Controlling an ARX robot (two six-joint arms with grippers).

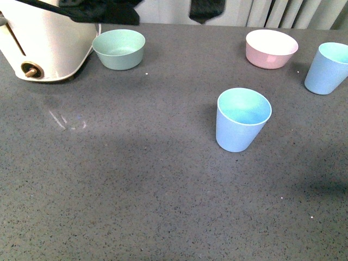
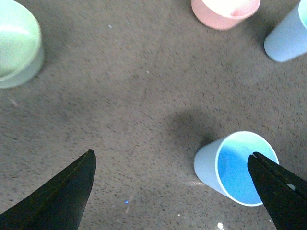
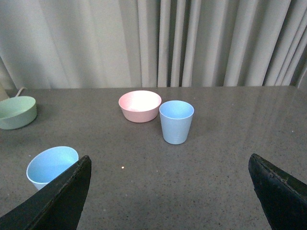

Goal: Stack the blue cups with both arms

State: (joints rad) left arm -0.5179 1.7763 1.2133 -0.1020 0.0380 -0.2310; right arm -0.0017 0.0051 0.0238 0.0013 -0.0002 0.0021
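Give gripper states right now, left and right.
Left gripper: open, holding nothing, well away from the nearer blue cup.
Right gripper: open, holding nothing.

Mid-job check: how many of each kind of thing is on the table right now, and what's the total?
Blue cups: 2 (centre cup, far-right cup)
Bowls: 2 (mint green bowl, pink bowl)
White toaster: 1
Total: 5
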